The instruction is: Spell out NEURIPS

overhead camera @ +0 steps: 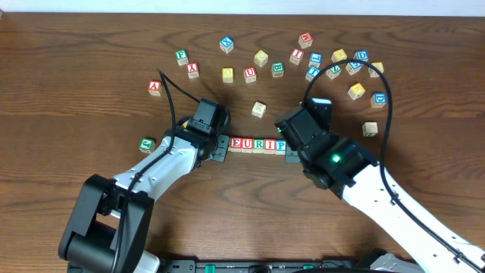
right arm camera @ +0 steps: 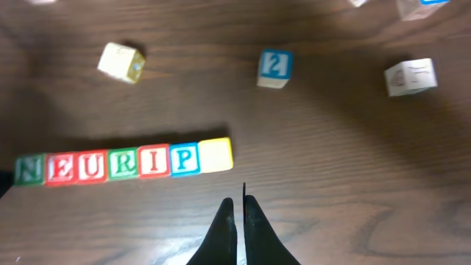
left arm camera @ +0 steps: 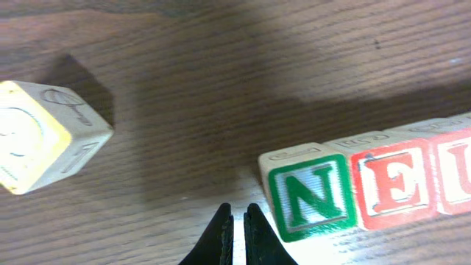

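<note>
Right wrist view: cube row (right arm camera: 123, 163) spelled N-E-U-R-I-P plus yellow-faced cube (right arm camera: 216, 155), all touching, midway between table (overhead camera: 68, 45) far and near edges. Left gripper (left arm camera: 239, 211) clenched, empty, just beside N cube (left arm camera: 313, 199). Right gripper (right arm camera: 240, 206) clenched, empty, near yellow-faced cube.

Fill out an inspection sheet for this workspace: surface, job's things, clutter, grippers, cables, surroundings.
Surface: dark wooden table, no spills seen.
Job's things: row of touching cubes reads NEURIP, with the green N cube at one end and the yellow-faced cube at the other, its letter not visible.
Clutter: loose cubes scattered beyond the row.
Grippers: left gripper shut, empty, beside the N cube; right gripper shut, empty, near the yellow-faced cube.
Cables: black cables loop above both arms.
Surroundings: pale strip past the table's far edge; nothing else seen.
</note>
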Tool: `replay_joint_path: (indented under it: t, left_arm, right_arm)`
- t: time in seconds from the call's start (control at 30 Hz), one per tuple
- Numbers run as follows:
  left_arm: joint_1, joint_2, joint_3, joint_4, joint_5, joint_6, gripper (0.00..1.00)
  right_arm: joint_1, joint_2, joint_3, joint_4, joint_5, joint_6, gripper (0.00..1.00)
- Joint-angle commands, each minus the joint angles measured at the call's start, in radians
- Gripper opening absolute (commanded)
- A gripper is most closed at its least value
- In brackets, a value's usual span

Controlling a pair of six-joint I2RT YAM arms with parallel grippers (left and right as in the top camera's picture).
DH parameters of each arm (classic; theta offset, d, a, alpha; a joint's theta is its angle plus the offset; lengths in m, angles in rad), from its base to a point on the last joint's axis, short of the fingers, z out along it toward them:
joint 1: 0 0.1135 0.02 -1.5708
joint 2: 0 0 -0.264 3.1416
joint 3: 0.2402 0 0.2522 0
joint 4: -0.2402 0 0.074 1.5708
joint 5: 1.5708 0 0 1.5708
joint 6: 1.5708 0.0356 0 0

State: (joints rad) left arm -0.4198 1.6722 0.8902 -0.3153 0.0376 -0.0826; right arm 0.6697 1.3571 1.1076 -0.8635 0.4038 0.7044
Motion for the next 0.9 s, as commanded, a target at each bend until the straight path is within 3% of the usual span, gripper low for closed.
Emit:
replay_joint_path:
  t: [0.0, 0.6, 0.63, 0.67, 0.7, 0.8, 0.87]
  left_arm:
    - [0.009, -0.024, -0.006, 0.000, -0.057, -0.009, 0.08]
    - [0.243, -0.319, -0.003, -0.004, -0.057, -0.009, 0.09]
    - [0.249, -0.325, -0.003, 0.002, -0.058, -0.009, 0.17]
    - [0.258, -0.328, -0.003, 0.023, -0.058, -0.009, 0.29]
    - [0.262, -0.328, -0.003, 0.042, -0.058, -0.009, 0.34]
    - [0.272, -0.328, -0.003, 0.107, -0.058, -0.009, 0.47]
    - [0.276, -0.328, -0.003, 0.154, -0.058, -0.008, 0.50]
  right_arm:
    - [-0.049, -0.003, -0.002, 0.000, 0.040, -0.007, 0.01]
    - [-0.357, -0.003, -0.003, 0.153, 0.039, -0.286, 0.03]
    - [-0.366, -0.003, -0.003, 0.175, 0.038, -0.306, 0.10]
    - [-0.376, -0.002, -0.003, 0.211, 0.037, -0.352, 0.24]
    - [-0.378, -0.001, -0.003, 0.229, 0.035, -0.380, 0.34]
    - [-0.378, 0.005, -0.003, 0.271, 0.034, -0.423, 0.68]
    - [-0.378, 0.013, -0.003, 0.291, 0.035, -0.430, 0.80]
